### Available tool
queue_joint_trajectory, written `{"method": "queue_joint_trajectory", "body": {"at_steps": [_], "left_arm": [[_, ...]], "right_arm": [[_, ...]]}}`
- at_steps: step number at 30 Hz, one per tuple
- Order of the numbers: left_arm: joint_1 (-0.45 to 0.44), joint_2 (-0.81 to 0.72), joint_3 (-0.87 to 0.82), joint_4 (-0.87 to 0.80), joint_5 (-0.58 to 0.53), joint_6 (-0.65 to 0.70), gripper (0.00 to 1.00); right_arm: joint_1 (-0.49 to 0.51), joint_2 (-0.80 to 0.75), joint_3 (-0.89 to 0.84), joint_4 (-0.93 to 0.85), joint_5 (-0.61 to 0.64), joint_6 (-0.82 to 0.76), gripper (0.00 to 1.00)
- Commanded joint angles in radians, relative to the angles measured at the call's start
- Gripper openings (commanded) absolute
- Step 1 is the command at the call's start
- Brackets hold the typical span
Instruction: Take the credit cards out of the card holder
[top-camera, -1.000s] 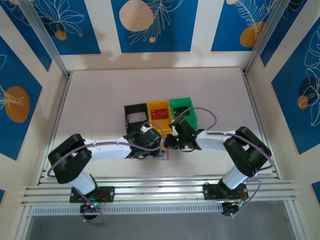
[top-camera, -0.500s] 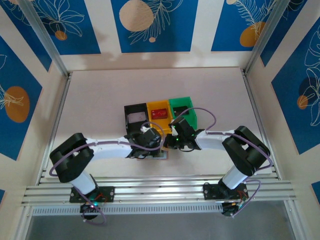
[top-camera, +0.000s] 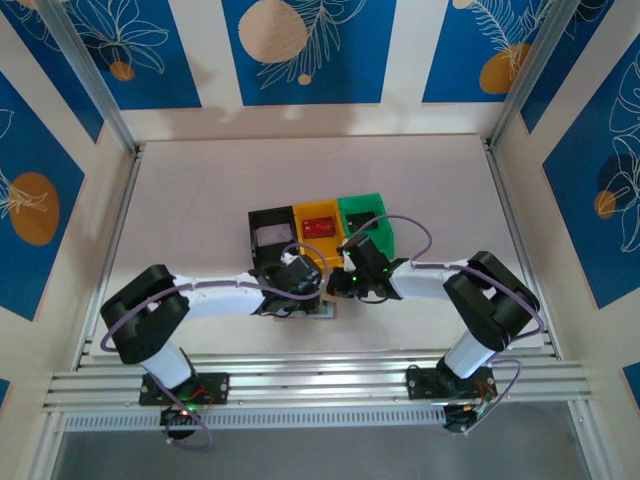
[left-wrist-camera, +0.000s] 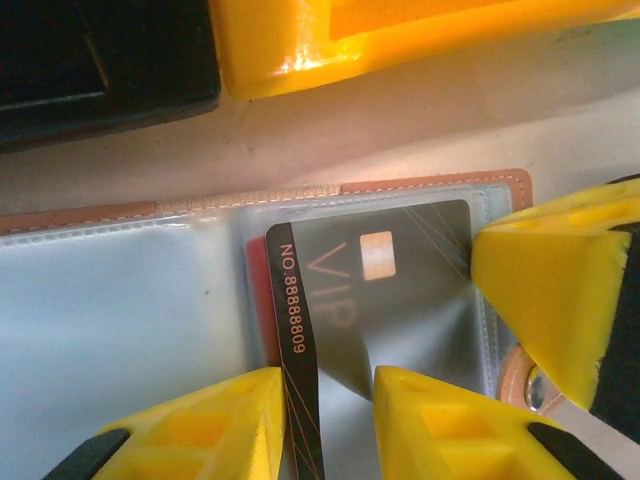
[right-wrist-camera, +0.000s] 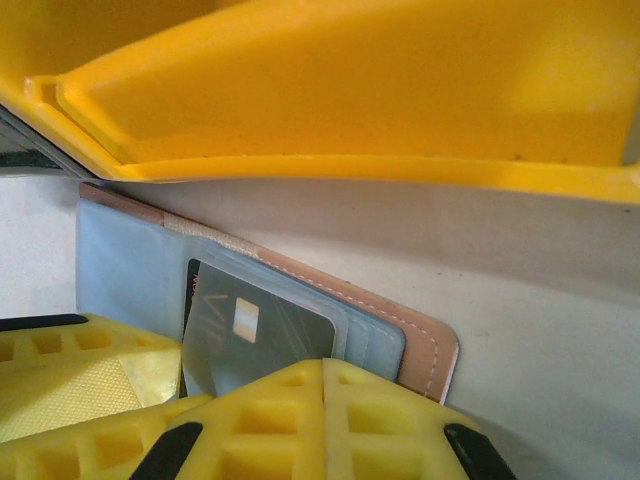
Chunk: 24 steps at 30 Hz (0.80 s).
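Note:
The tan card holder (left-wrist-camera: 120, 300) lies open and flat on the table just in front of the bins, seen also from above (top-camera: 324, 311). A black credit card (left-wrist-camera: 400, 260) marked VIP sits in its right clear pocket, its left edge out of the pocket. A red sliver (left-wrist-camera: 258, 300) of another card shows behind it. My left gripper (left-wrist-camera: 330, 420) straddles that free edge, jaws apart, the edge against the left finger. My right gripper (right-wrist-camera: 325, 400) is shut and presses down on the holder's right half (right-wrist-camera: 420, 350), beside the card (right-wrist-camera: 270, 335). A dark red card (top-camera: 318, 228) lies in the yellow bin.
Black bin (top-camera: 270, 232), yellow bin (top-camera: 318, 215) and green bin (top-camera: 365, 215) stand in a row just behind the holder; the yellow bin's wall (right-wrist-camera: 350, 80) hangs close over the right wrist. Both arms meet over the holder near the table's front edge.
The right gripper has edged slightly left toward the holder; the left gripper has hardly moved and its jaws stand the same.

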Motion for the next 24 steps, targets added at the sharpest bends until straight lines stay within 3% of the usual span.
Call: {"method": "queue_joint_trajectory", "body": {"at_steps": [1,13,24], "left_arm": [[0.009,0.027,0.009,-0.008,0.04,-0.023,0.3],[0.01,-0.055,-0.047,0.064,0.031,-0.043,0.19],[0.012,-0.063,-0.085,0.155,0.068,-0.074,0.22]], "right_arm": [[0.016,0.025,-0.015,-0.017,-0.016,0.014,0.04],[0.032,0.038,-0.03,-0.002,-0.009,0.024,0.04],[0.066,0.075,-0.02,0.019,-0.008,0.042,0.04]]}}
